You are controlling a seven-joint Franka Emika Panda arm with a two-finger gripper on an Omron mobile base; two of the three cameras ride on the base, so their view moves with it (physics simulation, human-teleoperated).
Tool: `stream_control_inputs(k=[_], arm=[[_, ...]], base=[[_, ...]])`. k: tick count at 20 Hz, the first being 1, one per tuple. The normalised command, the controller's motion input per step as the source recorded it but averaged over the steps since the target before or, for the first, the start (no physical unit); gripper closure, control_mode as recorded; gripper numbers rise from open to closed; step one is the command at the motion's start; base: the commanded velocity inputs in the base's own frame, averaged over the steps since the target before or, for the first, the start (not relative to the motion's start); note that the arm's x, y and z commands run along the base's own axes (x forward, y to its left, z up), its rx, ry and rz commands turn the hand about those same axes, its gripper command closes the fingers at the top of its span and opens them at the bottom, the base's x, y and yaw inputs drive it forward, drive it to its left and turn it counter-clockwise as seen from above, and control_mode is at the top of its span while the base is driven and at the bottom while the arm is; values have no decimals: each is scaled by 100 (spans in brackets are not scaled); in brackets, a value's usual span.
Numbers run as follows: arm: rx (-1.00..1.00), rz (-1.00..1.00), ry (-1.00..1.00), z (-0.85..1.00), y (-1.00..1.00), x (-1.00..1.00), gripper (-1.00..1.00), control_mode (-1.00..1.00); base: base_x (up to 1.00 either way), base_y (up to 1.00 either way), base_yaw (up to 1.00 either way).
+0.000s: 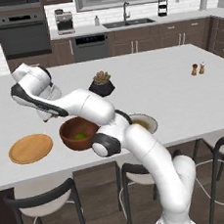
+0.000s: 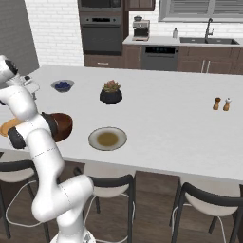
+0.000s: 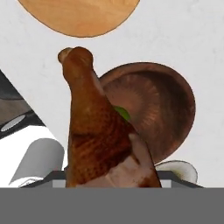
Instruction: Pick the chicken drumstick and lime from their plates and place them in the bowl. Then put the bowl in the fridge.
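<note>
Now the hand point(image 1: 49, 116) hangs above the counter point(image 1: 145, 85), between the orange-tan wooden plate point(image 1: 31, 148) and the bowl point(image 1: 78, 133), and it is closed on the chicken drumstick point(image 3: 96, 135). From the hand view the drumstick fills the middle of the picture, thick end down by the fingers and thin bone end pointing away toward the wooden plate at the top; the finger tips themselves are hidden behind the meat. Beyond it lies the reddish-brown bowl, and a sliver of the lime point(image 3: 123, 113) peeks out from behind the drumstick, inside the bowl. The left base view confirms this: the lime point(image 1: 80, 136) rests on the bowl's floor.

The wooden plate is bare and sits near the counter's front edge, left of the bowl. The pale grey plate point(image 2: 107, 138) with the olive centre lies to the bowl's right, also with nothing on it. Farther back stand a black succulent pot point(image 2: 110, 93) and a small grey-blue berry bowl point(image 2: 62, 86), well apart from each other. Salt and pepper shakers point(image 2: 221, 104) stand together far to the right on the counter.
</note>
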Motion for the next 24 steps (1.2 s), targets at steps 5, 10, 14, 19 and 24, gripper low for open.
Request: stream_control_inputs(k=[5, 10, 14, 19, 24], arm=[[44, 0, -56, -39, -98, -4, 100, -100], [47, 0, -53, -36, -96, -9, 100, -100], [42, 0, -61, -70, -89, -64, 100, -100], [35, 0, -54, -100, -86, -100, 100, -100], [29, -2, -58, -100, -76, -79, 100, -100]], base=[[0, 0, 0], [0, 0, 0], [0, 0, 0], [0, 0, 0], [0, 0, 0]])
